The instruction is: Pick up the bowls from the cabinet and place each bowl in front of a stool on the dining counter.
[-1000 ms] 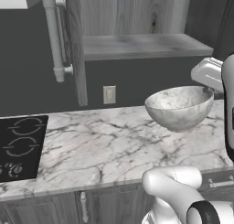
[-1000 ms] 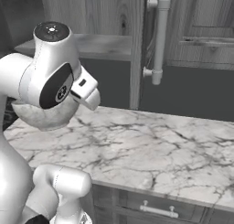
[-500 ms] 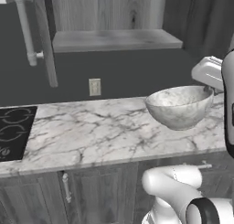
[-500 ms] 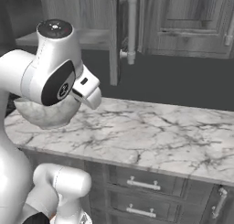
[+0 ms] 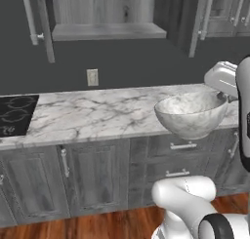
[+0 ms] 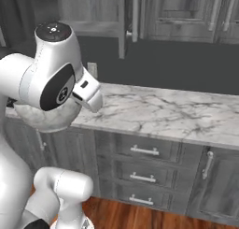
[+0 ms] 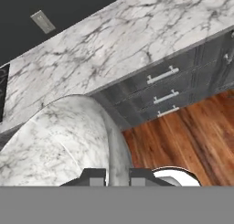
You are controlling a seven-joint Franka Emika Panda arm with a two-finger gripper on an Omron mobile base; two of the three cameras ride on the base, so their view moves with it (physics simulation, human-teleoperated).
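While carried: marbled bowl (image 5: 191, 114) hung off the tabletop (image 5: 97, 113) front edge, clear of it for transit.
Gripper (image 7: 118, 176): pinched on bowl rim, wall betw. fingers.
Cabinet (image 5: 105, 13): above tabletop, door open.

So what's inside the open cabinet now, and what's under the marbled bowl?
The cabinet shelf looks bare; its upper part is cut off. The marbled bowl hangs over drawer fronts and wood floor.
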